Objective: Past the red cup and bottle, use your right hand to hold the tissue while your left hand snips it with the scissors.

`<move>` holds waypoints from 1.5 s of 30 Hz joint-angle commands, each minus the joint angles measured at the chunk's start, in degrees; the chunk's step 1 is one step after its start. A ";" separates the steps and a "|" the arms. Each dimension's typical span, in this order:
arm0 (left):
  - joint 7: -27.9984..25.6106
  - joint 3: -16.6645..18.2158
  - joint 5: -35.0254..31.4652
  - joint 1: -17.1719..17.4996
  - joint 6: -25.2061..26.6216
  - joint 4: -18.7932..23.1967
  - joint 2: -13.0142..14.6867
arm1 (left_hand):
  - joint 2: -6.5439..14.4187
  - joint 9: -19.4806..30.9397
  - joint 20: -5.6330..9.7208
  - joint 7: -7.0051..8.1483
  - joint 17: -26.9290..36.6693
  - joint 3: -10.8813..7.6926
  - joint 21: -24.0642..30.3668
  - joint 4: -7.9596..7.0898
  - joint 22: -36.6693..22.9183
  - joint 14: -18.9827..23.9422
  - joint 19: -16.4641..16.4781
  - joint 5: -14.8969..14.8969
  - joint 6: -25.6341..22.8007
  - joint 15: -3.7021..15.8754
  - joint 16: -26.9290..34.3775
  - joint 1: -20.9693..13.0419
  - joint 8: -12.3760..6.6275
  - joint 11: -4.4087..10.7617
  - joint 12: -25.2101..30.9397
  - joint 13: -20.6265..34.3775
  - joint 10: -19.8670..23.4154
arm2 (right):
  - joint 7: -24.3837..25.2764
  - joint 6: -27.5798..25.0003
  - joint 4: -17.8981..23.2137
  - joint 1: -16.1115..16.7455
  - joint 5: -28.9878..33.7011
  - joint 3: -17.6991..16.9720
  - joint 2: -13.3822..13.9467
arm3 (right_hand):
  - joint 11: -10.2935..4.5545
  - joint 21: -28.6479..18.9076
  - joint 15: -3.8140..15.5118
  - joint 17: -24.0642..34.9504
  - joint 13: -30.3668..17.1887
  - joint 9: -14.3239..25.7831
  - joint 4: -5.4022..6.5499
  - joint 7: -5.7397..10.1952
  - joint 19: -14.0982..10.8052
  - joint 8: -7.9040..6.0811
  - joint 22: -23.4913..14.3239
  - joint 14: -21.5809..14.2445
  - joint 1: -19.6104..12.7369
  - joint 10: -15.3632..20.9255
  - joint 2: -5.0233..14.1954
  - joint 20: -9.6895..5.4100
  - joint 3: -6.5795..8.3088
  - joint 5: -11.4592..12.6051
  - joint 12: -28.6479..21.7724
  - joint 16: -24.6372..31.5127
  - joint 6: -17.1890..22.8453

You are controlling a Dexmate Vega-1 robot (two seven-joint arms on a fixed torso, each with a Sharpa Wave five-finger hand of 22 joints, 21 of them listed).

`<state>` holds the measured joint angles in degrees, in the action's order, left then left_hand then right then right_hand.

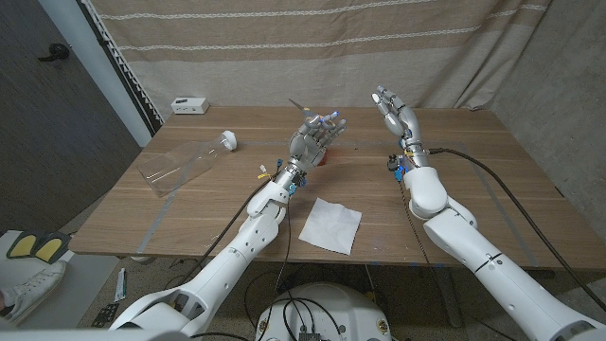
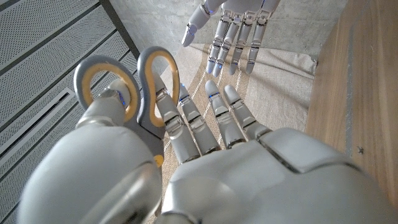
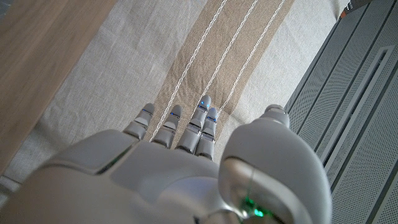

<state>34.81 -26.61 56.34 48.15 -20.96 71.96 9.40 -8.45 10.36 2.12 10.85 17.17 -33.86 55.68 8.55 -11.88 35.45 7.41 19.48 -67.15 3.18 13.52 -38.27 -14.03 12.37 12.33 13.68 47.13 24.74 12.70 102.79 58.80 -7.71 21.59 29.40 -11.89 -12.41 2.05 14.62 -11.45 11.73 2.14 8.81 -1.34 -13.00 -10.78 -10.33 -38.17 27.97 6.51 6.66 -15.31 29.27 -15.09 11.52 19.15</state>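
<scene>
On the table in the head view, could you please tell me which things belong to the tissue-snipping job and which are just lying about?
Job in hand:
tissue, lying flat and untouched
scissors, held in the left hand
right hand, raised, holding nothing
red cup, mostly hidden behind the left hand
bottle, on its side

Lying about:
small white box at the far edge

tissue (image 1: 330, 224) white | scissors (image 2: 130, 87) grey w/ yellow loops | curtain (image 1: 312, 43) beige, striped

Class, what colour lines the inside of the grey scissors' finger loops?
Yellow-orange, on the grey-handled scissors gripped by the left hand; clearest in the left wrist view.
</scene>
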 commanded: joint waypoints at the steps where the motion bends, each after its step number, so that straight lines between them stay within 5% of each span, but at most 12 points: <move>1: -1.13 0.19 -1.04 -0.04 -1.10 0.59 0.30 | 2.27 0.16 5.97 0.44 0.17 -3.04 0.77 1.30 -0.35 0.87 0.34 -1.20 0.24 9.92 0.13 -6.44 0.65 0.17 -0.27 -0.29 0.58 | -0.30 1.15 -1.03 -0.07 -0.62 0.11 -0.27 | 0.05 0.27 7.71 0.15 -0.17 0.12 -0.19 -0.02 -0.27 -0.38 -0.10 -0.47 0.14 0.48 0.57 0.45 -0.05 0.19 -0.41 0.30 0.48; 7: -0.37 0.01 -1.45 -0.41 -1.95 0.47 0.37 | 3.29 0.55 5.78 0.65 0.11 -6.39 1.58 1.89 -0.55 0.38 -0.25 -5.34 3.10 10.07 -0.34 -14.71 1.54 0.20 -0.65 -0.46 -0.43 | -0.06 1.45 -0.88 0.22 -0.63 -0.16 -0.21 | 0.03 0.27 7.77 0.09 -0.16 0.12 -0.21 -0.03 -0.29 -0.36 -0.10 -0.41 0.15 0.45 0.59 0.43 -0.05 0.20 -0.38 0.27 0.52; 12: -0.31 -0.18 -2.19 -0.58 -3.35 0.11 0.10 | 2.96 0.62 5.58 0.70 0.11 -6.69 1.79 1.16 -0.59 0.21 -0.59 -6.68 3.50 9.77 -0.45 -15.26 1.55 0.16 -0.71 -0.45 -0.84 | 0.04 1.55 -0.65 0.65 -0.81 -0.44 -0.11 | 0.04 0.27 7.73 0.05 -0.15 0.11 -0.23 0.02 -0.32 -0.33 -0.10 -0.45 0.15 0.50 0.61 0.47 -0.05 0.20 -0.39 0.29 0.50; 16: -0.81 -0.33 -2.47 -0.46 -3.46 0.28 0.19 | 2.70 0.70 5.19 0.48 0.17 -6.49 2.05 -0.19 -0.63 0.07 -0.87 -7.64 2.82 9.62 -0.47 -13.72 1.11 0.11 -0.74 -0.41 -1.33 | 0.06 1.57 -0.44 1.03 -0.86 -0.61 0.04 | 0.03 0.27 7.77 0.01 -0.15 0.11 -0.25 0.04 -0.35 -0.37 -0.10 -0.50 0.15 0.51 0.62 0.45 -0.05 0.21 -0.39 0.31 0.68; 26: -2.64 -0.70 -3.79 0.07 -5.03 0.61 0.00 | 3.32 1.16 5.24 -2.82 0.42 -6.51 2.61 -2.32 -0.65 0.24 -0.98 -8.18 -1.84 9.53 -0.23 -10.31 -1.18 0.06 -0.41 -0.11 -1.26 | -0.39 2.23 -0.95 1.18 -1.37 -0.69 0.01 | 0.06 0.24 7.79 -0.09 -0.13 0.11 -0.28 -0.01 -0.46 -0.44 -0.10 -0.48 0.18 0.65 0.66 0.38 -0.04 0.21 -0.43 0.29 0.98; 35: -4.22 -0.99 -5.85 0.32 -8.64 0.07 -0.64 | 0.51 1.97 5.30 -4.53 0.51 -5.37 2.68 -3.67 -0.46 0.10 -0.87 -7.57 -6.29 9.46 -0.20 -6.09 -3.97 0.04 -0.15 0.13 -0.80 | -0.58 2.72 -1.24 1.39 -1.83 -0.90 -0.04 | 0.05 0.21 7.72 -0.15 -0.13 0.10 -0.29 0.01 -0.58 -0.45 -0.10 -0.51 0.20 0.69 0.70 0.28 -0.04 0.21 -0.43 0.31 1.12; 37: -4.56 -1.13 -6.44 0.31 -9.32 -0.03 -0.60 | -0.81 2.01 5.37 -5.84 0.57 -4.43 2.54 -4.59 -0.30 0.03 -0.77 -6.86 -8.79 9.56 -0.16 -3.46 -5.27 0.08 -0.01 0.24 -0.48 | -0.53 2.74 -1.25 1.47 -1.94 -0.97 -0.08 | 0.04 0.20 7.74 -0.17 -0.12 0.10 -0.30 -0.01 -0.62 -0.44 -0.10 -0.50 0.22 0.72 0.71 0.26 -0.04 0.21 -0.43 0.30 1.14; 45: -5.57 -1.38 -7.08 0.56 -10.98 -0.08 -0.78 | -2.74 0.51 5.14 -6.02 0.52 -1.03 1.96 -5.61 0.15 0.15 0.23 -5.64 -8.49 9.32 -0.08 2.36 -4.36 -0.02 0.02 0.08 -0.01 | -0.80 3.28 -1.61 1.63 -2.26 -1.03 -0.11 | 0.10 0.20 7.80 -0.24 -0.12 0.10 -0.32 -0.05 -0.66 -0.47 -0.10 -0.54 0.24 0.95 0.75 0.24 -0.03 0.21 -0.51 0.32 1.33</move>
<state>30.61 -27.60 50.57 48.42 -29.35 72.22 8.93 -10.79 11.06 2.12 9.59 17.44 -35.97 57.84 2.93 -11.72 35.63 6.97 13.34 -70.20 3.37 13.09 -37.25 -18.97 12.17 12.21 13.74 46.52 24.22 15.51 101.55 60.16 -9.54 20.69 29.35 -11.87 -12.42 2.06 14.37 -11.47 11.74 2.14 8.81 -1.86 -13.00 -10.78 -10.33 -37.87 28.36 6.81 6.75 -15.31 29.27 -15.08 11.52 19.76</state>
